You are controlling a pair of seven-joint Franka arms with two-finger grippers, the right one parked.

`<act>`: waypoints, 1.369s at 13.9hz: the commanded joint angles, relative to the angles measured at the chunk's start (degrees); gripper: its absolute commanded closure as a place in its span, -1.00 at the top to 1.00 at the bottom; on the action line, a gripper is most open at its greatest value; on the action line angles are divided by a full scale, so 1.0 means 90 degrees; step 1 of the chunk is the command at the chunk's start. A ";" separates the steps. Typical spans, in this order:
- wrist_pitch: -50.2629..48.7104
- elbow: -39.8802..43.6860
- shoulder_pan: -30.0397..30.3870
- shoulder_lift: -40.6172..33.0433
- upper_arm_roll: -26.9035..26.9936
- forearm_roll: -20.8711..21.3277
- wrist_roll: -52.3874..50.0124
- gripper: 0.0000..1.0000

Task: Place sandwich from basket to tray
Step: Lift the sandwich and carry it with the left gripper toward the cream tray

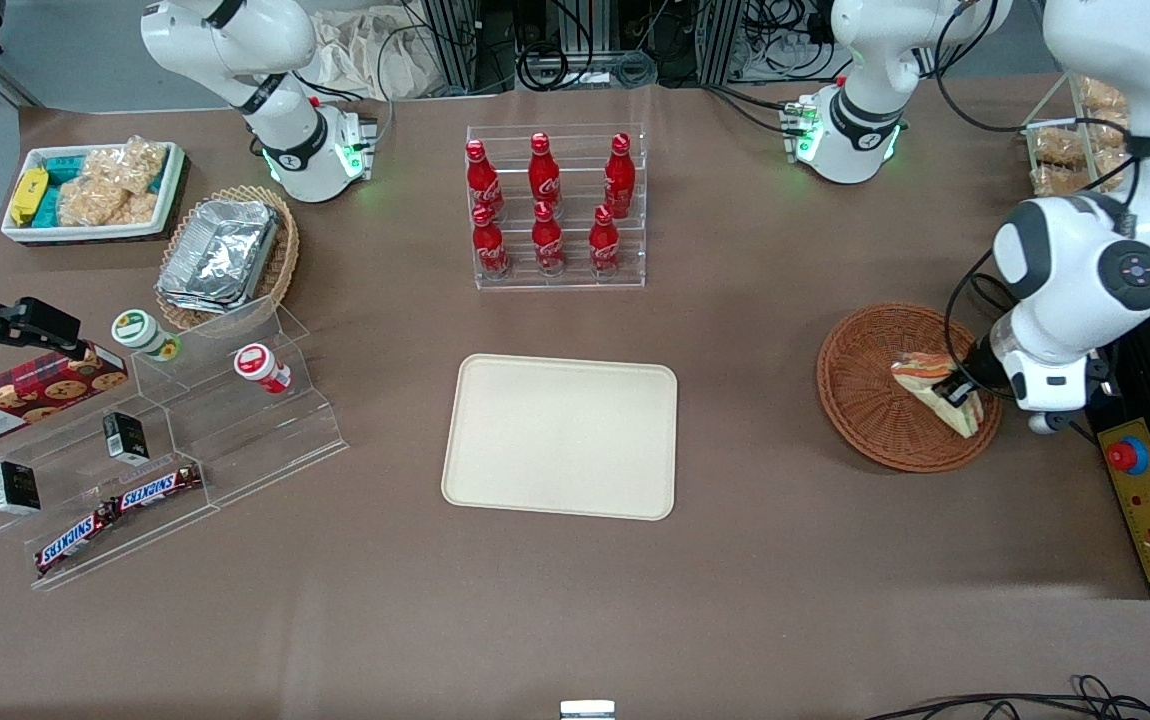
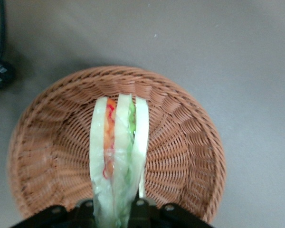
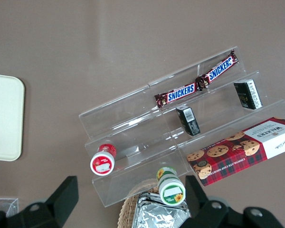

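Gripper (image 1: pixel 957 392) clamps sandwich (image 2: pixel 118 156) | over basket (image 2: pixel 47 142) | fingertips seemingly hidden

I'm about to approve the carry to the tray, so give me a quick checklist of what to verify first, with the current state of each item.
1. Grip: the gripper is over the basket, jaws shut on the sandwich: ok.
2. Sandwich whole: in the left wrist view the bread slices and filling layers hang together: ok.
3. Clear of the basket: whether the sandwich is lifted off the weave: cannot tell.
4. Landing spot: the tray is bare: ok.
5. Path: open tabletop between basket and tray; the bottle rack stands farther from the front camera, off the line: ok.
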 commanded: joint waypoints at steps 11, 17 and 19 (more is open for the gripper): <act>-0.3304 0.5667 -0.2631 0.2919 -0.0046 0.0088 0.1398 -1.00; -0.2348 0.6365 -0.3161 0.4202 -0.0056 0.0069 0.1388 -1.00; -0.2123 0.6365 -0.3326 0.4329 -0.0056 0.0078 0.1369 -1.00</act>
